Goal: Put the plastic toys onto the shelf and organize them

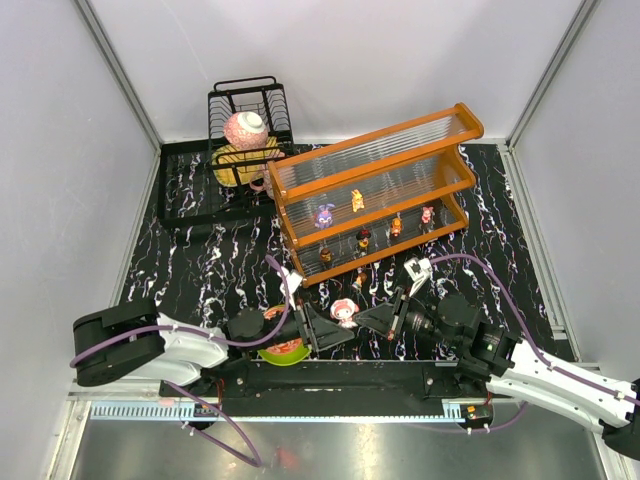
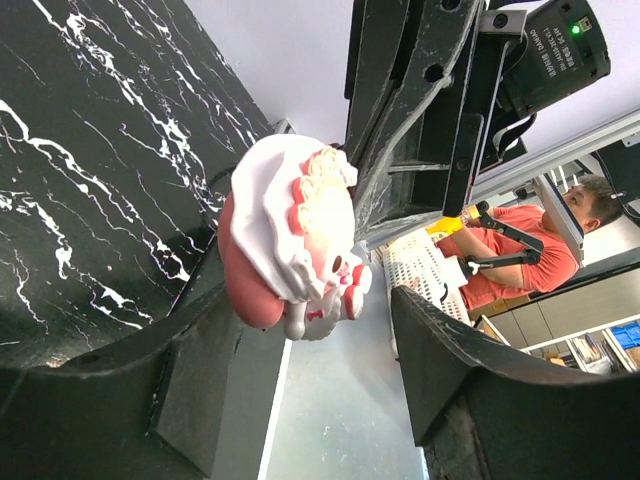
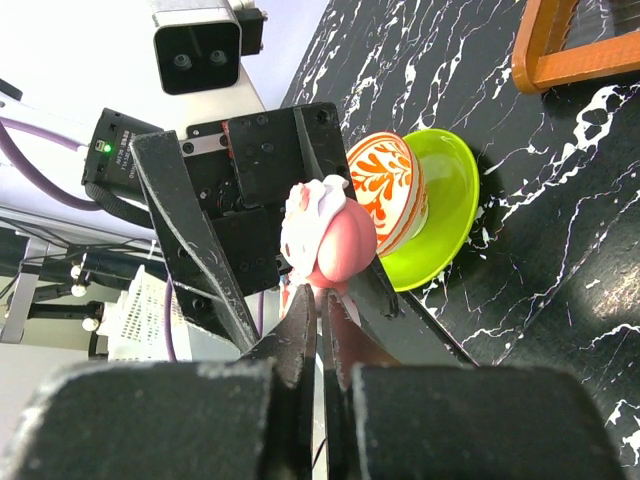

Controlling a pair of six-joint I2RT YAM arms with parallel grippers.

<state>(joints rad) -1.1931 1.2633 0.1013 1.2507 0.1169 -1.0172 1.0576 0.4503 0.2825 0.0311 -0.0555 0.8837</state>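
A pink-and-white round toy hangs in the air between the two arms, near the table's front edge. My right gripper is shut on its lower part, seen from behind in the right wrist view under the toy. My left gripper stands open around the same toy; the toy lies close to one finger and well clear of the other finger. The orange-framed shelf holds several small toys, among them a purple one, a yellow one and a pink one.
An orange-patterned bowl sits on a green plate beside the left gripper, also visible in the right wrist view. At the back left a black wire dish rack holds a round pink-and-yellow item. Grey walls close in the table.
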